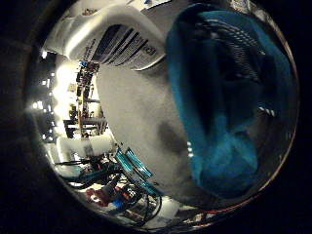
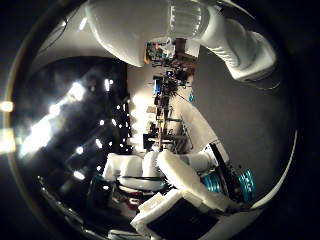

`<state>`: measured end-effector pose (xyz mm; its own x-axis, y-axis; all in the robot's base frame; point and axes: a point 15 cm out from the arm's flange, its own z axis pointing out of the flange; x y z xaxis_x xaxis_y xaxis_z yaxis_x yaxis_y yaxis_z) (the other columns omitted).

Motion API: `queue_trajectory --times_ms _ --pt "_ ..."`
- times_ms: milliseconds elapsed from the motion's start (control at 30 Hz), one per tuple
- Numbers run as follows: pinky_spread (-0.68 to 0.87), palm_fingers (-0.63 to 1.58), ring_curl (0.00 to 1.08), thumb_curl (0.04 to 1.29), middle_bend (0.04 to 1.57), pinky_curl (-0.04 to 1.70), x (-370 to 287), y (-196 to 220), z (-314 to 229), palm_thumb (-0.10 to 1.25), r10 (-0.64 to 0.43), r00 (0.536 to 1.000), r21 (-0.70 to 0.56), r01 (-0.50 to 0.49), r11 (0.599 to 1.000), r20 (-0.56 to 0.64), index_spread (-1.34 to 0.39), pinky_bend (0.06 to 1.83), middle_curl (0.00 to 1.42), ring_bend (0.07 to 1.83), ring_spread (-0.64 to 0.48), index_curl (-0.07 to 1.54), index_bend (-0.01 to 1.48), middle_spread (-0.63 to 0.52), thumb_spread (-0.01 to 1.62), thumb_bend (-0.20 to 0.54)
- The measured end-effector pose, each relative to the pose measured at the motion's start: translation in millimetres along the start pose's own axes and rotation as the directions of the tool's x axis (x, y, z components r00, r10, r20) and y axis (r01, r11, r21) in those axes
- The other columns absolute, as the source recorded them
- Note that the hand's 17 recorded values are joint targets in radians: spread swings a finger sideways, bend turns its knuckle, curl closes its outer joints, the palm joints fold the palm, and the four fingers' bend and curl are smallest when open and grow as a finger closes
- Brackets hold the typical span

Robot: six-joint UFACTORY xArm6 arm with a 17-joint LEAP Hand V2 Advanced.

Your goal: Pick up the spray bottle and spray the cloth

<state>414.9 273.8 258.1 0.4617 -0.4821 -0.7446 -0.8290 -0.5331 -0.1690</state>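
The white spray bottle [image 1: 114, 41] is very close to my palm; its labelled body shows in the little finger side view and its ribbed collar and spray head [image 2: 227, 40] in the thumb side view. The blue cloth [image 1: 229, 117] lies crumpled on the grey table [image 1: 136, 112], just beside the bottle. My right hand [image 2: 180, 195] shows as white, black and teal finger parts at the edge opposite the bottle. The fingers are loosely bent, with a gap between them and the bottle. No finger is seen touching it.
Beyond the table's far edge [image 2: 200, 125] is a cluttered room with shelves and equipment [image 2: 165, 95]. A dark area with bright lamp reflections [image 2: 70, 115] fills one side of the thumb side view.
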Motion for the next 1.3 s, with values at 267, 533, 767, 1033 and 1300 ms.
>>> queue_trajectory --times_ms 267,533,767,1033,1300 --pt "0.32 0.05 0.21 0.27 0.18 0.31 34.7 12.5 -23.6 0.44 0.052 0.984 -0.027 -0.057 0.998 -0.168 -0.26 0.28 0.28 0.18 0.14 0.36 0.20 0.12 1.11 -0.026" --pt "0.33 0.02 0.20 0.27 0.18 0.32 46.0 23.7 -63.8 0.41 0.082 0.960 -0.008 -0.087 0.996 -0.267 -0.24 0.26 0.27 0.18 0.15 0.37 0.19 0.15 1.10 -0.024" --pt "0.33 0.02 0.19 0.27 0.18 0.32 44.1 44.4 -105.0 0.41 0.115 0.942 0.016 -0.115 0.993 -0.314 -0.24 0.25 0.27 0.18 0.16 0.37 0.20 0.15 1.10 -0.022" --pt "0.33 0.02 0.19 0.27 0.18 0.33 46.1 67.4 -145.5 0.41 0.172 0.925 0.097 -0.147 0.984 -0.339 -0.24 0.24 0.27 0.18 0.16 0.37 0.20 0.16 1.10 -0.022" --pt "0.33 0.03 0.18 0.27 0.18 0.33 50.7 93.2 -162.3 0.43 0.224 0.915 0.135 -0.189 0.973 -0.336 -0.24 0.24 0.27 0.18 0.16 0.37 0.20 0.16 1.10 -0.019"
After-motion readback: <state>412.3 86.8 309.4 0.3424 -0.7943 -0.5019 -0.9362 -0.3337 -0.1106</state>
